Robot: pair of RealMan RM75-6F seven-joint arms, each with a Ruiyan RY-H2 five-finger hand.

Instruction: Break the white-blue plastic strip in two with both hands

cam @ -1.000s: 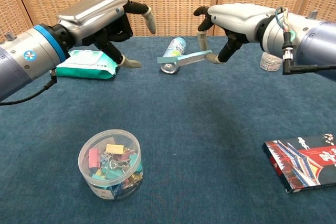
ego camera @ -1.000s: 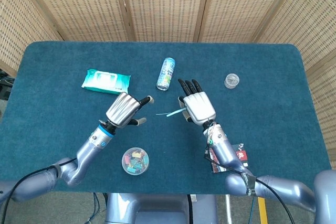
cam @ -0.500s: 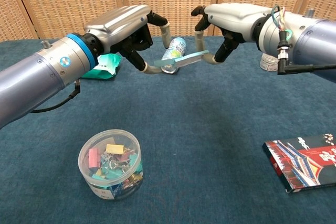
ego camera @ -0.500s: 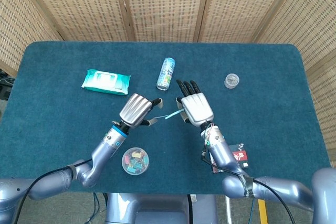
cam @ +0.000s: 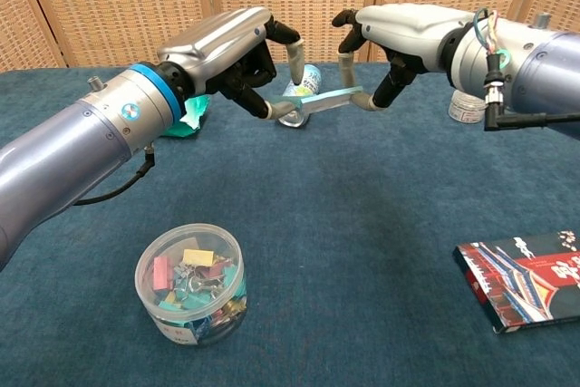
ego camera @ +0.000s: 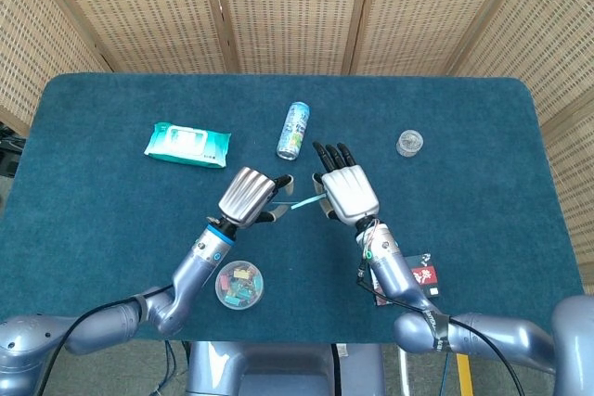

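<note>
White-blue plastic strip [cam: 328,100] held above worktop [cam: 362,224], intact. Right hand [cam: 399,29] pinching one end; left hand [cam: 231,47] newly arrived, fingers [cam: 276,111] closing on other end. Ready for snapping.

1. A teal wipes pack [ego camera: 187,144] lay flat at the table's far left.
2. A can [ego camera: 293,131] lay on its side mid-table.
3. A small clear jar [ego camera: 409,143] stood far right.
4. A tub of clips [cam: 192,283] and a booklet [cam: 527,278] sat near the front edge.
</note>
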